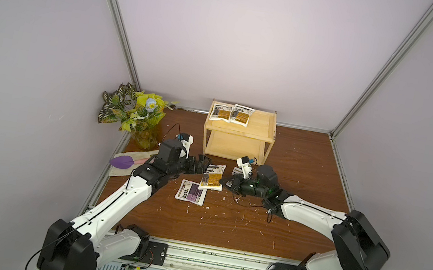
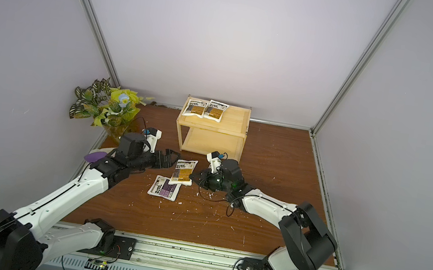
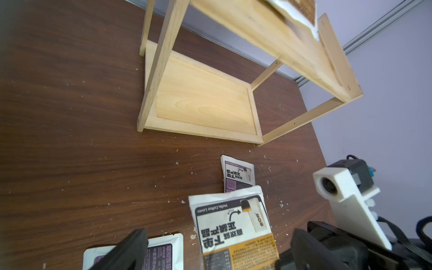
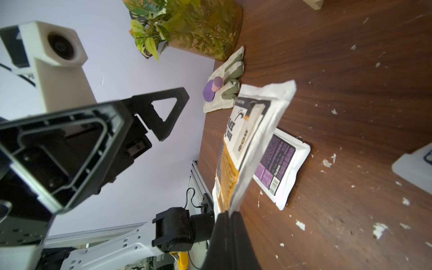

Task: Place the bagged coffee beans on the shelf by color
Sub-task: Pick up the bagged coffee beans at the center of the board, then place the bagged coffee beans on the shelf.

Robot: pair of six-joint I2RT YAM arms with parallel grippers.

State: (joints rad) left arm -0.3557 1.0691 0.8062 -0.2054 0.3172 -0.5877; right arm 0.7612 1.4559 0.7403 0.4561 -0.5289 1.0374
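Jaws on the right arm (image 1: 312, 214) are pressed together, pinching the right edge of a golden-brown coffee pouch (image 4: 245, 140), which is tilted up off the bench (image 1: 283, 227). Jaws on the left arm (image 1: 122, 194) are spread wide on the other side of that pouch and hold nothing.

Five pouches show in all: three golden-brown, two purple. Besides the pinched one, two golden-brown pouches lie flat and touching side by side on the top tier of the shelf (image 1: 239, 134), the corner pouch (image 1: 220, 111) and its neighbour (image 1: 241, 114). The near purple pouch (image 1: 191, 191) lies flat on the bench just beside the raised one. The far purple pouch (image 3: 237, 174) lies flat in front of the shelf, partly hidden in both top views by the right wrist camera.

On the raised pouch the left wrist view gives "Hello, Coffee Lover." above large Chinese characters I cannot read for certain; the finer print is too small.

At the bench's left edge are one leafy plant (image 1: 135, 113) and one glove (image 4: 224, 93) with a purple-and-pink tool (image 4: 211, 90) on it.
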